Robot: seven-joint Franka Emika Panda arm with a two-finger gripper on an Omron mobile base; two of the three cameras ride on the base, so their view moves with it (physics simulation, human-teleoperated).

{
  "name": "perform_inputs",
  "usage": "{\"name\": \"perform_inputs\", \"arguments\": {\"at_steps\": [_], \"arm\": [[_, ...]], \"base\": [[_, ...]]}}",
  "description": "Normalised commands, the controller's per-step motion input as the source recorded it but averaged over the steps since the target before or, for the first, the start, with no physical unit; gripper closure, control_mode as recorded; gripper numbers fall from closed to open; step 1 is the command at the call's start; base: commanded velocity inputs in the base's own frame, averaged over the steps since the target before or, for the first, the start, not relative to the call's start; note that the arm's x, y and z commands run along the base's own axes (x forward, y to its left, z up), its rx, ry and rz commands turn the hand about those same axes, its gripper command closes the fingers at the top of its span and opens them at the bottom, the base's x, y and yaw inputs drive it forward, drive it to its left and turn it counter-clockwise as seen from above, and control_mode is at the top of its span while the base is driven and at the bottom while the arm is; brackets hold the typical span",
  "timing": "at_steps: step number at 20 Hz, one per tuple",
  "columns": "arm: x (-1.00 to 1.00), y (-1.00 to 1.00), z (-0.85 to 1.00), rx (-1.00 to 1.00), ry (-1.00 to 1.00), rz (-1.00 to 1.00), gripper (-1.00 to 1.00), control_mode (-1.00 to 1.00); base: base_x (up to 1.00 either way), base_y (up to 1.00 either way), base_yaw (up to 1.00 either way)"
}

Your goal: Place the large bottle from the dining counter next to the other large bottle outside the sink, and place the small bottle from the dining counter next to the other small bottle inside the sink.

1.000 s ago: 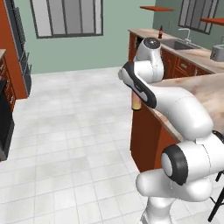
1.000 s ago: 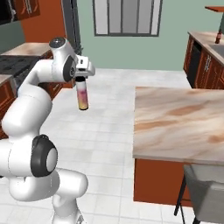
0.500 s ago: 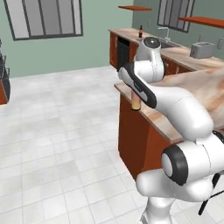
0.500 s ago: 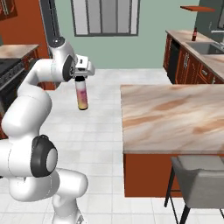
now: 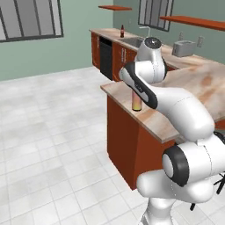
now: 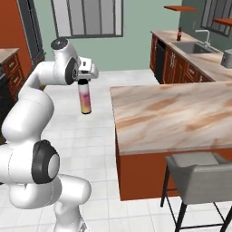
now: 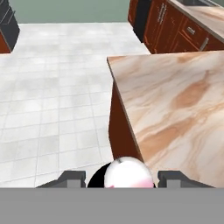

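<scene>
item: large bottle [image 6: 84,98], pale cap, pink upper body, yellow-orange lower body. upright, hanging clear of any surface, gripped at its top by the claw [image 6: 84,81]; seen from the right it is over the white tiled floor [image 6: 102,131], beside the far left corner of the dining table [image 6: 181,118]. from the left its lower body [image 5: 136,103] shows below the white arm, against the table edge. from the hand camera its pale cap [image 7: 127,174] sits between the two dark fingers [image 7: 72,178].

item: claw, closed on the large bottle's neck, pointing down.

item: dining table, beige-brown marbled slab on red-orange base; grey padded stool [image 6: 201,181] at its near side.

item: sink [image 6: 190,46], grey basin with curved tap [image 6: 205,35], in the far worktop.

item: other large bottle [image 6: 179,34], dark with red, standing on the worktop left of the sink.

item: toaster [image 5: 183,46], grey, on the far worktop.
</scene>
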Motion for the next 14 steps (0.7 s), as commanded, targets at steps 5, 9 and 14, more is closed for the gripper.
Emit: {"name": "perform_inputs", "arguments": {"at_steps": [5, 9, 14], "arm": [[0.0, 0.0, 0.0, 0.0, 0.0, 0.0, 1.0, 1.0], [0.0, 0.0, 0.0, 0.0, 0.0, 0.0, 1.0, 1.0], [0.0, 0.0, 0.0, 0.0, 0.0, 0.0, 1.0, 1.0]], "base": [[0.06, 0.4, -0.2], [0.13, 0.37, -0.21], [0.14, 0.35, -0.21]]}}
